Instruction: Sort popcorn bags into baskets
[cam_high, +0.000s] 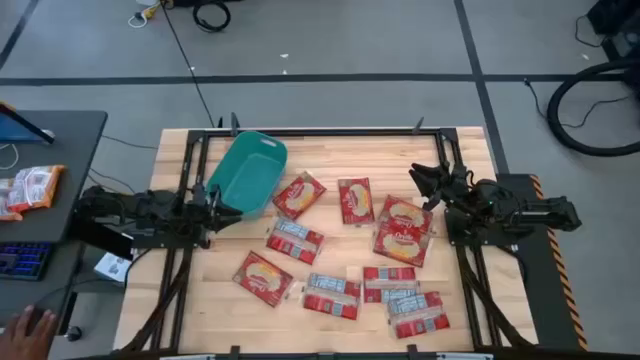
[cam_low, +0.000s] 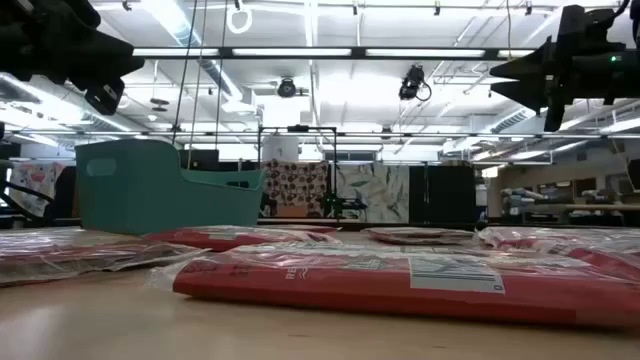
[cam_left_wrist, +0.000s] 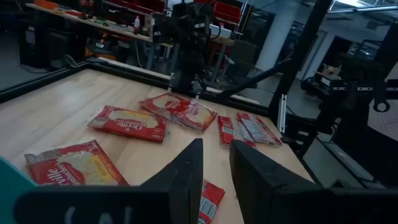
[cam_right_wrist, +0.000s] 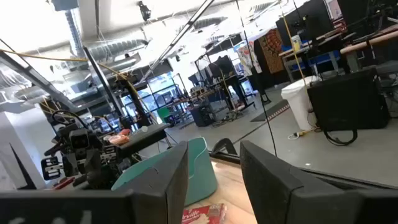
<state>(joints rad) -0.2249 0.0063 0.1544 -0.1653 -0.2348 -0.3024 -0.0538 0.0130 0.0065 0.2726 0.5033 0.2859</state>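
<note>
Several red popcorn bags (cam_high: 355, 200) lie flat across the table's middle and near right, some showing a cream oval (cam_high: 263, 277), others a white label (cam_high: 418, 313). The teal basket (cam_high: 245, 172) stands on its bottom at the far left, and I see nothing inside it. My left gripper (cam_high: 228, 208) hovers open by the basket's near corner, raised off the table (cam_low: 100, 95), its fingers apart in the left wrist view (cam_left_wrist: 216, 163). My right gripper (cam_high: 418, 178) hangs open above the far right (cam_low: 505, 80), pointing toward the basket (cam_right_wrist: 193, 165).
A black frame rail (cam_high: 320, 130) runs along the table's far edge. Bare wood lies between the basket and the far right corner (cam_high: 360, 155). On a grey desk to the left are an orange-white packet (cam_high: 30, 187) and a keyboard (cam_high: 20, 260); a person's hand (cam_high: 30, 325) shows below them.
</note>
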